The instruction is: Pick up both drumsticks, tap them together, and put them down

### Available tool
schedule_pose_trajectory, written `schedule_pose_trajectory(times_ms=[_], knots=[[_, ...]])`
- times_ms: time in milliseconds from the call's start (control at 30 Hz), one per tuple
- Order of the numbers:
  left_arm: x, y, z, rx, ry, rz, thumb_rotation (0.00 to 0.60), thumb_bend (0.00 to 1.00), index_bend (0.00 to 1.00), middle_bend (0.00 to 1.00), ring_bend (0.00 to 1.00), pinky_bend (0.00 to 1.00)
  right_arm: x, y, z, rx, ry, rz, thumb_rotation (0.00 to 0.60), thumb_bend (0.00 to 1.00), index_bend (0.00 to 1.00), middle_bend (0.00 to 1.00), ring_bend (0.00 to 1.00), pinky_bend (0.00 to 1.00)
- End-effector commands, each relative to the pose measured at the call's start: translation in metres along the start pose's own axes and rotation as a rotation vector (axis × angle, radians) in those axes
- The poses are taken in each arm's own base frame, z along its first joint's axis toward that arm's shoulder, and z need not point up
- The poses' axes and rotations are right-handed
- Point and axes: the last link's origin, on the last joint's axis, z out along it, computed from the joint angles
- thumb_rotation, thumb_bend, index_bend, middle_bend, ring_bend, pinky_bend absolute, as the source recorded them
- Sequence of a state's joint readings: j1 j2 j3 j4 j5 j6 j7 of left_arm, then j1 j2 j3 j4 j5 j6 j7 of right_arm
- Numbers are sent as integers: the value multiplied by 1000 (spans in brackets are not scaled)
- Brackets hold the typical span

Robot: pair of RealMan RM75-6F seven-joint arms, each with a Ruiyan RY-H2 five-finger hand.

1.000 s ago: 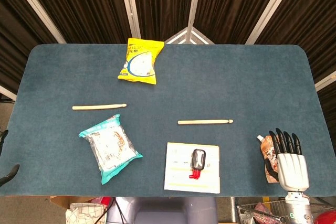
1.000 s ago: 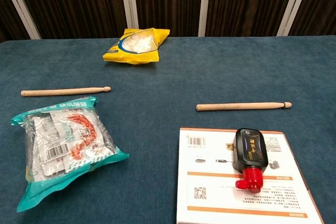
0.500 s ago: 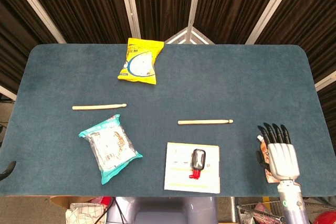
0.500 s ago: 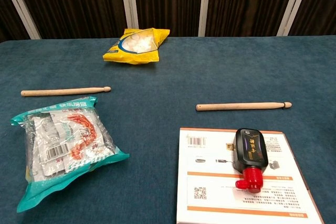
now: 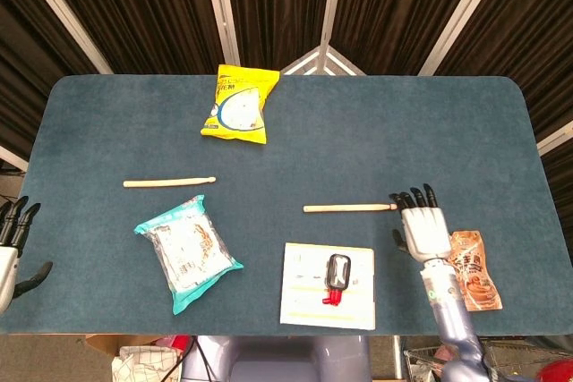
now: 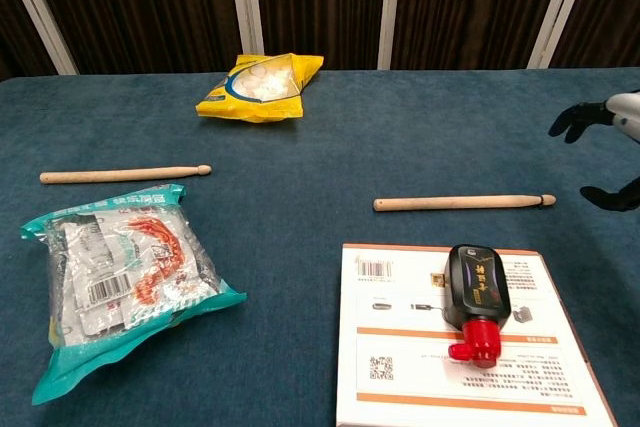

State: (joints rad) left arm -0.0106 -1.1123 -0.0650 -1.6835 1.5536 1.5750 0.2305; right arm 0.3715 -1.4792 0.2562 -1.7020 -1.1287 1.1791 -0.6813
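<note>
A dark blue table point(image 5: 430, 123) is seen from above and from chest height, described here from left to right. At the far left edge, the robot's left hand point(image 5: 11, 243) is shown only in part, with its fingers spread and nothing held in them. Just inward from it, the first drumstick point(image 5: 168, 182) is laid flat on the cloth, its long axis running left to right and its rounded tip pointing right; this stick is nearer to the left hand, though well apart from it. Below the stick, a teal snack packet point(image 5: 186, 252) is placed, and farther back a yellow snack bag point(image 5: 238, 105) is seen. Near the front edge, right of centre, a white card point(image 5: 309, 288) is laid with a small black device point(image 5: 337, 272) on top of it. Behind the card, the second drumstick point(image 5: 349, 207) is laid flat, also running left to right with its tip to the right. The right hand point(image 5: 421, 225) is held just beside that tip, fingers apart and empty, so the stick lies directly to the hand's left. An orange sauce pouch point(image 5: 474, 270) is placed at the right, beside the arm.

Two drumsticks, two hands, two snack packs, one card, one device and one pouch are counted. Neither stick is yet lifted.
</note>
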Motion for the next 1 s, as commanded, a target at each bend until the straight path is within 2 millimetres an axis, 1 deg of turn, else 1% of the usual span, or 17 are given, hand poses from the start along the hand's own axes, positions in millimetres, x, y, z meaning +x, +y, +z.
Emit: schedule_pose_trajectory(times_ms=[33, 167, 333, 567, 800, 1000], knots=[[-1, 0, 2, 2, -4, -3, 600, 325, 52, 0, 0, 0, -5, -25, 23, 10, -24, -18, 600, 397, 259, 281, 150, 0], [-1, -2, 3, 13, -4, -4, 600, 325, 52, 0, 0, 0, -11, -44, 39, 2, -53, -21, 600, 396, 283, 313, 164, 0], [0, -4, 3, 24, -1, -7, 600, 324, 52, 0, 0, 0, -17, -57, 55, -11, -68, -66, 600, 396, 342, 350, 178, 0], [-1, -7, 5, 40, -7, -4, 600, 324, 52, 0, 0, 0, -28, -62, 65, -24, -97, -104, 600, 395, 372, 372, 186, 0], [-4, -4, 6, 37, -16, 6, 600, 324, 52, 0, 0, 0, -39, -59, 69, -29, -116, -128, 600, 396, 406, 402, 204, 0], [-6, -2, 7, 37, -25, 11, 600, 325, 52, 0, 0, 0, -43, -60, 72, -22, -116, -145, 600, 396, 437, 415, 215, 0]])
